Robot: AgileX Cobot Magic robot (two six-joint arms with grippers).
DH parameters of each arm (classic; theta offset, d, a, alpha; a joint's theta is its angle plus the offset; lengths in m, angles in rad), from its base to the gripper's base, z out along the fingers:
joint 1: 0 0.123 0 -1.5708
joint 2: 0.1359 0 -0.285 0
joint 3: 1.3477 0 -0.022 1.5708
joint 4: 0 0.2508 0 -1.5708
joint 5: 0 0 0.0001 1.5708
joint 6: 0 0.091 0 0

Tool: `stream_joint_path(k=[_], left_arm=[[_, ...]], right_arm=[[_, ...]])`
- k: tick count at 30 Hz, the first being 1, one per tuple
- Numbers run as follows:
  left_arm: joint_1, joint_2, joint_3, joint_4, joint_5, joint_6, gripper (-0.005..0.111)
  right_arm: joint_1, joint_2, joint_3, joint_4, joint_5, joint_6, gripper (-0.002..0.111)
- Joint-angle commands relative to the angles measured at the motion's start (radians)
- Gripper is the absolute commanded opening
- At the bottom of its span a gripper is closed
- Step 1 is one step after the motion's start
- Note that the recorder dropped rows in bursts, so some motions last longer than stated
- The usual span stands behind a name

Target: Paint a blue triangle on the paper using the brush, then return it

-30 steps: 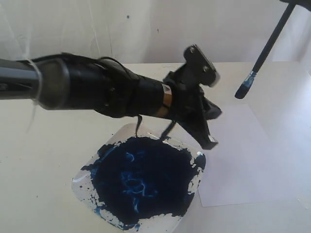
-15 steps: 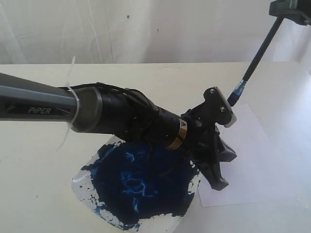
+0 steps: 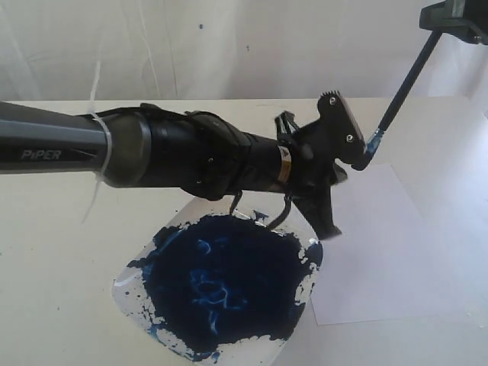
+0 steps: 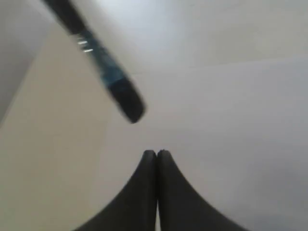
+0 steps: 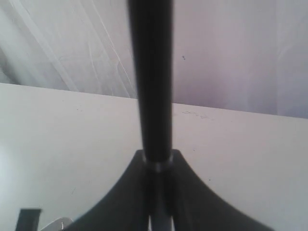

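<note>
My right gripper (image 3: 441,29) hangs at the top right, shut on the black handle of the brush (image 3: 402,85). The brush slants down to the left, and its blue-stained tip (image 3: 371,145) ends just behind my left wrist, above the paper (image 3: 381,252). In the right wrist view the brush handle (image 5: 150,86) runs straight out from between the fingers of my right gripper (image 5: 156,161). My left gripper (image 3: 329,227) is shut and empty, pointing down over the paper's near-left edge. The left wrist view has the brush tip (image 4: 120,94) above the paper (image 4: 231,120), beyond my left gripper (image 4: 156,153). The blue triangle is not in view.
A clear square paint tray (image 3: 126,284) holding a large dark-blue puddle (image 3: 221,278) lies left of the paper. My left arm (image 3: 152,156) stretches across from the left, above the tray. A white wall backs the cream table (image 3: 61,252).
My left gripper swung down toward the paper's edge, then lifted again and now sits a little lower than at first. The brush moved down and to the left, and its tip is now beside my left wrist.
</note>
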Motion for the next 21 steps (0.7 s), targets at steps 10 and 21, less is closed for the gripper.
stream_joint_path(k=[10,21], left_arm=[[-0.003,-0.128,0.066,-0.983,0.581,1.002,0.0],[-0.103,0.025,-0.016,-2.489,0.783,2.384,0.0]], right_arm=[[-0.002,0.001,-0.007,0.022,0.004,-0.013,0.0],[-0.002,0.001,-0.007,0.039,0.018,-0.013,0.0]])
